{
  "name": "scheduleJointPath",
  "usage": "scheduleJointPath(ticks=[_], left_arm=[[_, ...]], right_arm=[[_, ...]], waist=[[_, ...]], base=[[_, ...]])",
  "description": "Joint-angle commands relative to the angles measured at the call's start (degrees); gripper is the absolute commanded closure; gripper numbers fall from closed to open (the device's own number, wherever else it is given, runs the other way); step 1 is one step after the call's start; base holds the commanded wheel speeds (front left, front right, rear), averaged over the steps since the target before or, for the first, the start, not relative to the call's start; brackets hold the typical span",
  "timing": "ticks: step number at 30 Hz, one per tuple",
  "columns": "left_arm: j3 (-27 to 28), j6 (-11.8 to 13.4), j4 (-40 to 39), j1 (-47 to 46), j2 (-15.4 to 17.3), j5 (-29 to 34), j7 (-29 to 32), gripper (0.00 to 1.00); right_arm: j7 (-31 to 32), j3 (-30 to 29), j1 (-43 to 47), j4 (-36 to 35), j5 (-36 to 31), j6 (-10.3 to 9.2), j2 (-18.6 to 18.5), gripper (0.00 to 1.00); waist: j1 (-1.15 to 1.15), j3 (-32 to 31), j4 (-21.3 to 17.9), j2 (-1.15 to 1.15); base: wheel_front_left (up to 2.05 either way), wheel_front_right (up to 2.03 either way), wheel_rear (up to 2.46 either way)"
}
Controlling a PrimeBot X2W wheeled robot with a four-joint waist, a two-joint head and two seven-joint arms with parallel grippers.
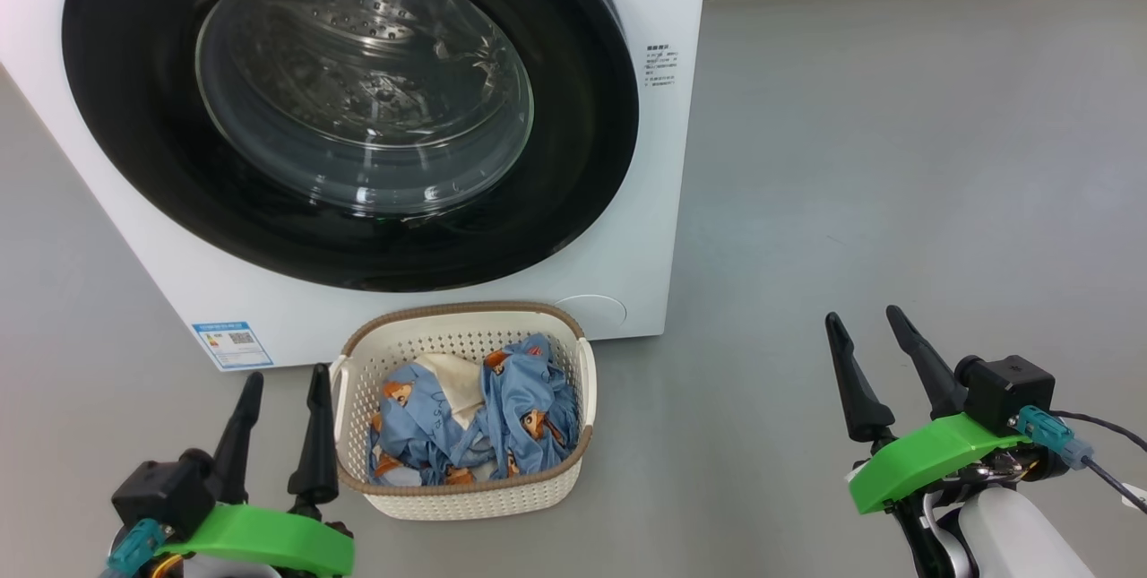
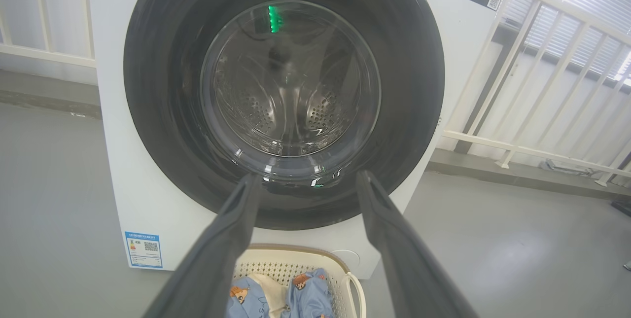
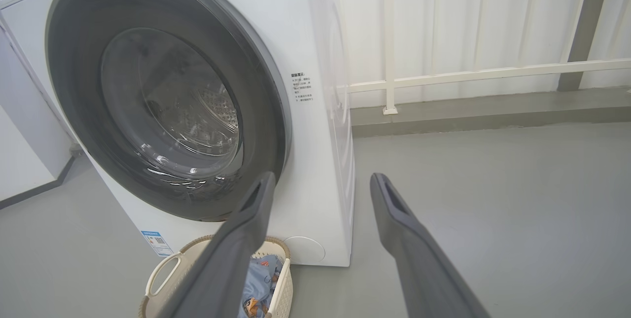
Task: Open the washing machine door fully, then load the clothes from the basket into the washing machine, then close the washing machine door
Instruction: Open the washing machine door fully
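Head view: I see the washing machine door (image 1: 349,112) shut and the clothes (image 1: 520,399) in the basket (image 1: 466,497). My left gripper (image 1: 287,374) and right gripper (image 1: 864,314) are spread wide and empty. No step is done yet.

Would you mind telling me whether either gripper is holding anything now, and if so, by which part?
Nothing is held. The left gripper and right gripper both have open, empty jaws; the clothes lie in the basket.
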Motion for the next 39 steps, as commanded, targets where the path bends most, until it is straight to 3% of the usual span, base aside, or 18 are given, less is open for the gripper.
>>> scheduleJointPath(ticks=[1,39], left_arm=[[1.9,-0.3,-0.9,-3.0,1.1,-0.2,-0.6,0.0],[2.9,-0.3,-0.7,-2.8,-0.5,1.5,-0.6,0.0]], right_arm=[[-0.7,1.3,-2.0,-1.1,-0.3,0.33,0.0,0.0],[-0.7,1.1,-4.5,-0.5,0.1,0.33,-0.9,0.0]], waist=[[0.0,0.0,0.0,0.0],[0.0,1.6,0.9,0.0]], base=[[0.0,0.0,0.0],[0.0,0.0,0.0]])
